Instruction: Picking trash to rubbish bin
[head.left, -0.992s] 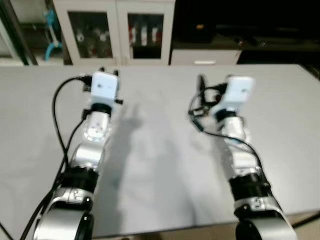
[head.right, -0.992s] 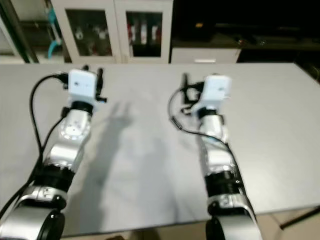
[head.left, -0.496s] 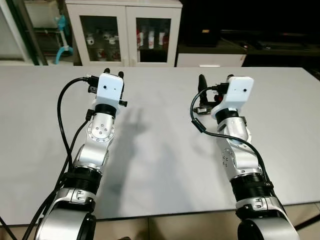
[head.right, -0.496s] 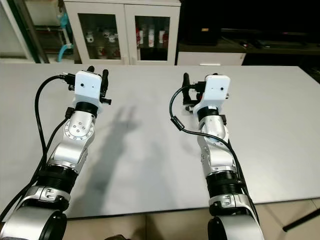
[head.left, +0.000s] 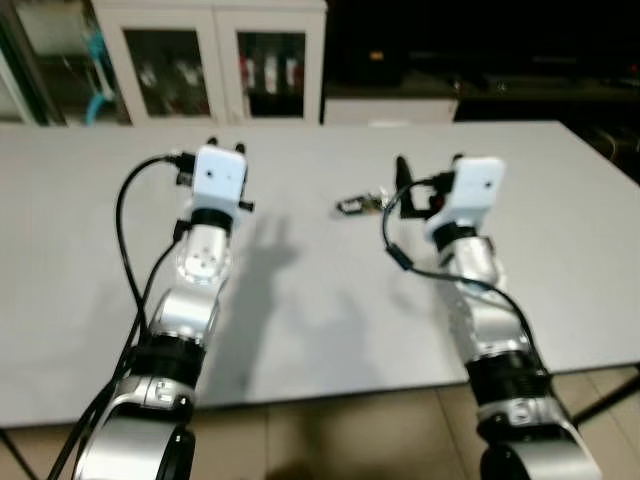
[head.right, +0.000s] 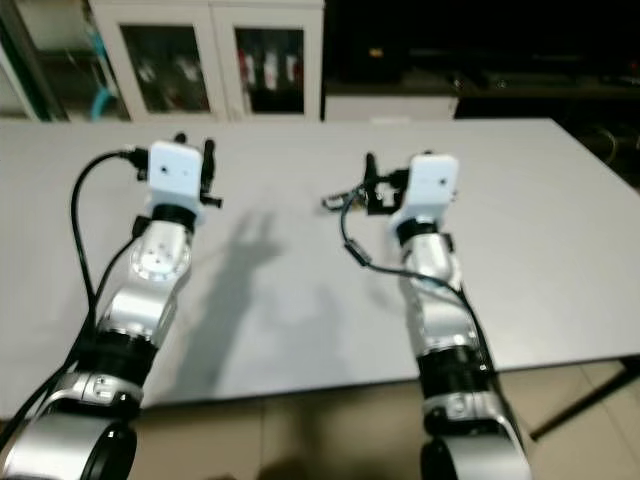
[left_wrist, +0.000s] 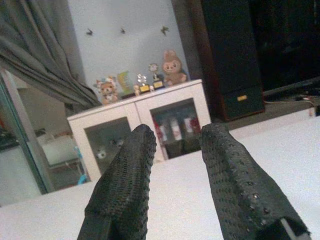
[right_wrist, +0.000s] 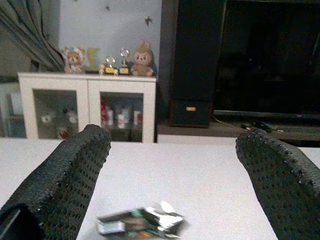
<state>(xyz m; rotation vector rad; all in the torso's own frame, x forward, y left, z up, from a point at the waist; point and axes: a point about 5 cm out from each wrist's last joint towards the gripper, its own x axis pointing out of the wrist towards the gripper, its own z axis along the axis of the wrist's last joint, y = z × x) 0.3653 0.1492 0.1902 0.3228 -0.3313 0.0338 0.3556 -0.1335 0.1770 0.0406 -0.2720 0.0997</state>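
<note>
A small crumpled foil wrapper (head.left: 360, 204) lies on the white table (head.left: 300, 300), about mid-table. My right gripper (head.left: 428, 165) hovers just behind and to the right of it, open wide. In the right wrist view the wrapper (right_wrist: 140, 222) sits low between the two black fingers (right_wrist: 70, 175), apart from both. My left gripper (head.left: 225, 148) is held over the table's left half, away from the wrapper. In its wrist view the left gripper (left_wrist: 175, 135) has a clear gap between its fingers (left_wrist: 125, 190) and nothing in it.
A white cabinet with glass doors (head.left: 215, 60) stands beyond the table's far edge. Next to it is a dark low unit (head.left: 450, 70). The table's near edge (head.left: 330, 385) runs across the view, with floor below it. The table's right corner (head.left: 560, 125) is close to my right arm.
The wrapper now lies on the table ahead of the right gripper; earlier frames show it partly hidden behind the gripper. The camera has shifted and blurred. Both arms have moved a little.
</note>
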